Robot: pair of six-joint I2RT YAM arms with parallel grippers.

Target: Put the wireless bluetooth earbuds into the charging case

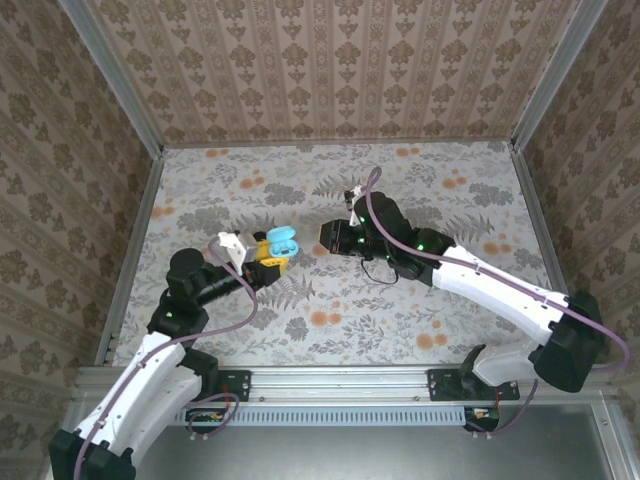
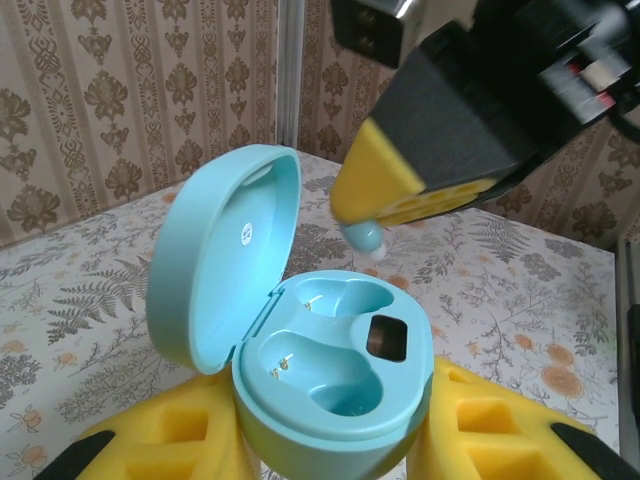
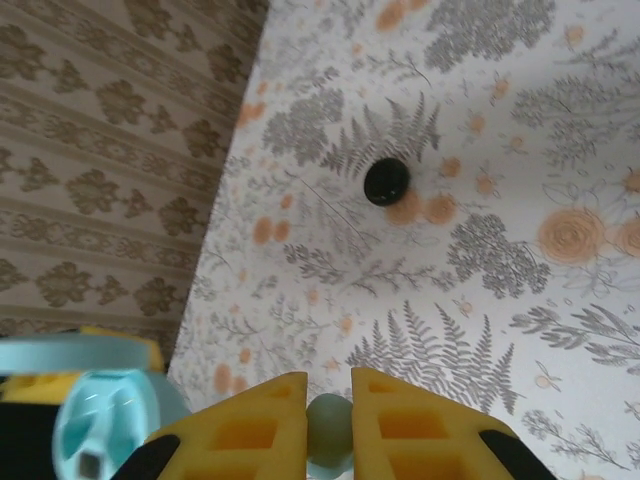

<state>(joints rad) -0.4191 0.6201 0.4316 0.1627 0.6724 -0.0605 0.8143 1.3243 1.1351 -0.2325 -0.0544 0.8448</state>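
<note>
Left wrist view: a small rounded teal earbud (image 2: 365, 238) is pinched between the yellow foam-padded fingertips of the right pincer (image 3: 329, 398), which reaches in from the upper right. The bud hangs just above the far well of a pale teal, oval plastic charging case (image 2: 330, 395), not touching it. The case stands open with its hinged lid (image 2: 225, 260) tilted up on the left, and both moulded wells are empty. A dark rectangular window (image 2: 388, 337) sits on the case's inner face beside the wells.

The left pincer (image 1: 270, 254) is clamped on the case, one yellow pad on each side of its base. The bulky black body of the right arm crowds the space above the lid.

On the right wrist view, a single round black object (image 3: 386, 182) lies alone on the flower-and-fern patterned table (image 3: 520, 130), well apart from the case.

Inside the lid is a small round white mark (image 2: 245, 232), too small to read.

From the top external view, case and pincers meet near the middle of the table, well clear of the metal side rails (image 1: 135, 235) and the papered walls (image 1: 330, 70), with bare table on every side.
</note>
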